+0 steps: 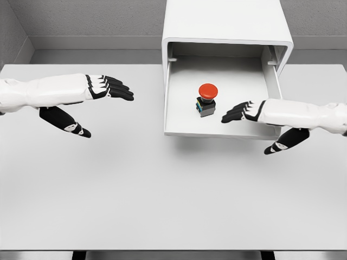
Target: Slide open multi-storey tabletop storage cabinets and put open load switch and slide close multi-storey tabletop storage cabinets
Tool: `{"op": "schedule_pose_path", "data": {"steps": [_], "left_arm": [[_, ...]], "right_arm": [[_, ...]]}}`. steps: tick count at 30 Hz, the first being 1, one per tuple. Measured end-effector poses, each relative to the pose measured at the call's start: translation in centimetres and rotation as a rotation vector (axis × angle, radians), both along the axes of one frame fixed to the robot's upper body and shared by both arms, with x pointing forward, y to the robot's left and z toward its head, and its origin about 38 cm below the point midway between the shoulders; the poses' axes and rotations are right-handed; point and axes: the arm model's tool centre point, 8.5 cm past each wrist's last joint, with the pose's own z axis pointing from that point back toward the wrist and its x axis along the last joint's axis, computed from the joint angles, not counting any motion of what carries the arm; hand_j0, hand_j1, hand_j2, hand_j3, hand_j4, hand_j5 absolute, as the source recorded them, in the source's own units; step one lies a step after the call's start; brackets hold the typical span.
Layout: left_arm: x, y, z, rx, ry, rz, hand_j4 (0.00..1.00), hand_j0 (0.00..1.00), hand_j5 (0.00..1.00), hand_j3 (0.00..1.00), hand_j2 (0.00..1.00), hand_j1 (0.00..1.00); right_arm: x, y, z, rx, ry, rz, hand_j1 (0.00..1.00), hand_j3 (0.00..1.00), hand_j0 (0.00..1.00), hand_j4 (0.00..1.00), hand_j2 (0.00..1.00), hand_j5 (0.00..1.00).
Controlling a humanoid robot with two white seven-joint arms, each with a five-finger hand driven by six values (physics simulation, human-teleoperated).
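Broadly, the white desk (162, 200) carried a white storage cabinet (225, 21) at its far edge, with one drawer (184, 116) slid out toward the camera. Inside the drawer stood the load switch (206, 99), upright, its red button on top, roughly at the tray's middle. The right hand (255, 111) reached over the drawer's right side, fingers extended and holding nothing, their tips near the switch but seemingly apart from it. The left hand (92, 89) hovered well left of the cabinet, fingers straight, thumb spread below.
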Motion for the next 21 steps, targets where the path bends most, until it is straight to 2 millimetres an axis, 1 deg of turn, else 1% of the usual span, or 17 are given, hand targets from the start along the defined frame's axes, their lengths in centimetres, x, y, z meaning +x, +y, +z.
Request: {"op": "schedule_pose_path", "data": {"steps": [12, 18, 21], "left_arm": [[0.0, 0.0, 0.0, 0.000, -0.001, 0.001, 1.00, 1.00, 1.00, 1.00, 1.00, 1.00], [0.0, 0.0, 0.0, 0.000, -0.001, 0.002, 1.00, 1.00, 1.00, 1.00, 1.00, 1.00], [0.0, 0.0, -0.1, 0.000, 0.001, 0.001, 1.00, 1.00, 1.00, 1.00, 1.00, 1.00]], "right_arm": [[0.7, 0.7, -0.1, -0.018, -0.033, 0.010, 1.00, 1.00, 1.00, 1.00, 1.00, 1.00], [2.2, -0.1, -0.5, -0.029, -0.043, -0.034, 1.00, 1.00, 1.00, 1.00, 1.00, 1.00], [2.8, -0.3, -0.5, -0.001, -0.030, -0.055, 1.00, 1.00, 1.00, 1.00, 1.00, 1.00]]}}
